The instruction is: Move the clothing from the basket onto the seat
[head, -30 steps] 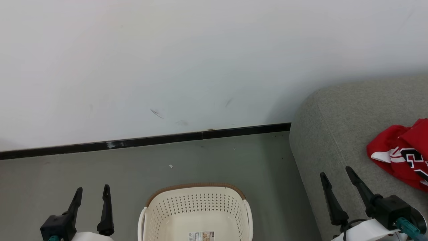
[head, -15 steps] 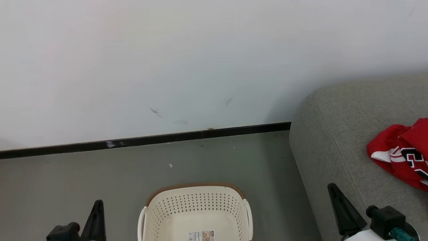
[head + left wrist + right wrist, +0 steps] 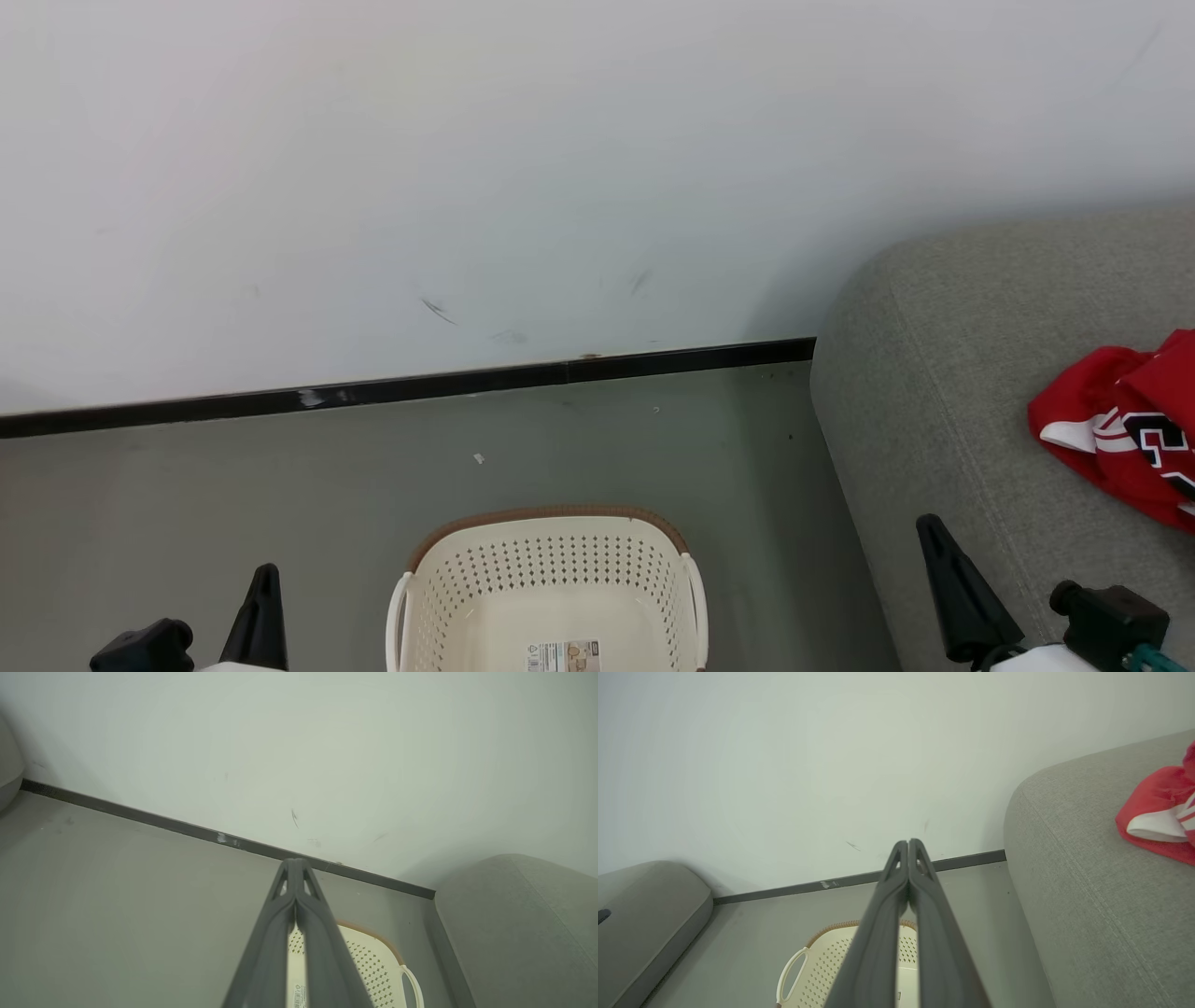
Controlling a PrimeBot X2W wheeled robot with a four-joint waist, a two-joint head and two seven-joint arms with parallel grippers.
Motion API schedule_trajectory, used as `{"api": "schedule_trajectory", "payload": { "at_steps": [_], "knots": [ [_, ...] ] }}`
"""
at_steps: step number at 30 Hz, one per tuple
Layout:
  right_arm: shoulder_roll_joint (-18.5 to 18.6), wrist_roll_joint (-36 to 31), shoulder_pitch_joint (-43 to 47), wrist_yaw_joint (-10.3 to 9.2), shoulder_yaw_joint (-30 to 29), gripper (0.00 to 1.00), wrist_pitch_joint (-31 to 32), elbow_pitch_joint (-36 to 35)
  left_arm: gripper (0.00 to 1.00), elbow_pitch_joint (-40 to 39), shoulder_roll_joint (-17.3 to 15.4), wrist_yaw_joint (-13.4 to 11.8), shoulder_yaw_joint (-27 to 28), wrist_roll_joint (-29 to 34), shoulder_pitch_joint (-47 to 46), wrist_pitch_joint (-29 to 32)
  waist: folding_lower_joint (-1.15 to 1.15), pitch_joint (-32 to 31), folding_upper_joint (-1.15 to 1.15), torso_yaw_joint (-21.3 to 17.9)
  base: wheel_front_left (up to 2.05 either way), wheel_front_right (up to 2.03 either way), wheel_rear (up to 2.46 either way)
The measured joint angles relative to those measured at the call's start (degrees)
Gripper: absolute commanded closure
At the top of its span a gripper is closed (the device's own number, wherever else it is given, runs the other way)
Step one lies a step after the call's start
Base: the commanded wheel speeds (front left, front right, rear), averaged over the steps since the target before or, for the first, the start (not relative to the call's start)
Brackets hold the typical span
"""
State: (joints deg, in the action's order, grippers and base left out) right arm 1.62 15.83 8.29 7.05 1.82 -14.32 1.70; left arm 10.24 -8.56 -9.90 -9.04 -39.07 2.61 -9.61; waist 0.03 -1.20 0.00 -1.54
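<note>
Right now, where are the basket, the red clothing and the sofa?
basket (image 3: 551,571): head view, perforated back wall.
red clothing (image 3: 1111,471): head view, red fabric below the stripes.
sofa (image 3: 924,373): head view, bare grey upholstery near the corner.

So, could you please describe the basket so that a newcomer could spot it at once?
Find the large grey sofa by the white wall. On the floor just beside its rounded end stands the basket. Against all that grey it is cream plastic, oval, with perforated sides, a brown woven-look rim and a label inside.
</note>
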Motion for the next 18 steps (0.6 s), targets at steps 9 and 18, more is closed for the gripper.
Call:
{"api": "schedule_trajectory", "payload": {
  "at_steps": [9, 18],
  "knots": [
    [0.0, 10.3, -0.4, 0.0, -1.4, 1.0, 2.0, 0.8, 1.0, 0.0, 0.9, 1.7, 1.5, -5.6, -0.1, 2.0, 0.31, -0.1, 0.0, 0.3, 0.0, 0.0, 0.0],
    [0.9, 19.3, -0.8, 0.0, -1.8, 1.0, 3.8, 2.2, 1.0, 0.0, 1.5, 3.1, 3.0, -11.4, -0.6, 3.6, 0.47, -0.2, 0.0, 0.5, 0.0, 0.0, 0.0]
  ]
}}
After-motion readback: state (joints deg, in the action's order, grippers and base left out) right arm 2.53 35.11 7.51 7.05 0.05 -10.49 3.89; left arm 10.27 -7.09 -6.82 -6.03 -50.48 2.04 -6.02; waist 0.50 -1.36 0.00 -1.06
